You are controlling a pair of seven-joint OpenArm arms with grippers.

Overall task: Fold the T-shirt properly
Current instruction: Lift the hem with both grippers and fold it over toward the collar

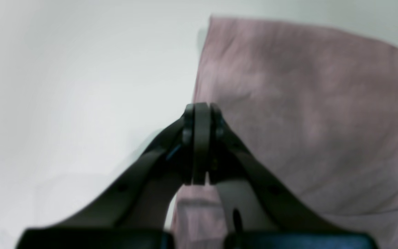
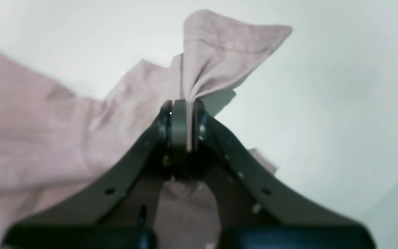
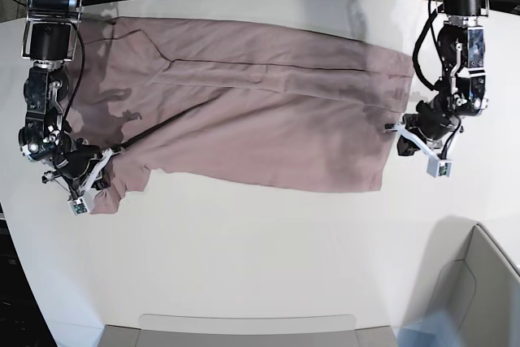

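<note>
The dusty-pink T-shirt (image 3: 260,111) lies spread across the white table, body flat and lengthwise from left to right. My right gripper (image 3: 107,158) is at the shirt's near-left end. It is shut on a bunched sleeve corner (image 2: 216,55), which stands up from between the pads (image 2: 180,121). My left gripper (image 3: 392,130) is at the shirt's right-hand hem edge. In the left wrist view its fingers (image 1: 201,117) are closed together right on that edge, with the cloth (image 1: 306,103) flat on the table beside and under them.
A grey bin (image 3: 479,282) stands at the near-right corner of the table. A shallow tray rim (image 3: 244,323) runs along the near edge. Cables and dark equipment lie beyond the far table edge. The bare white table (image 3: 260,249) lies between shirt and tray.
</note>
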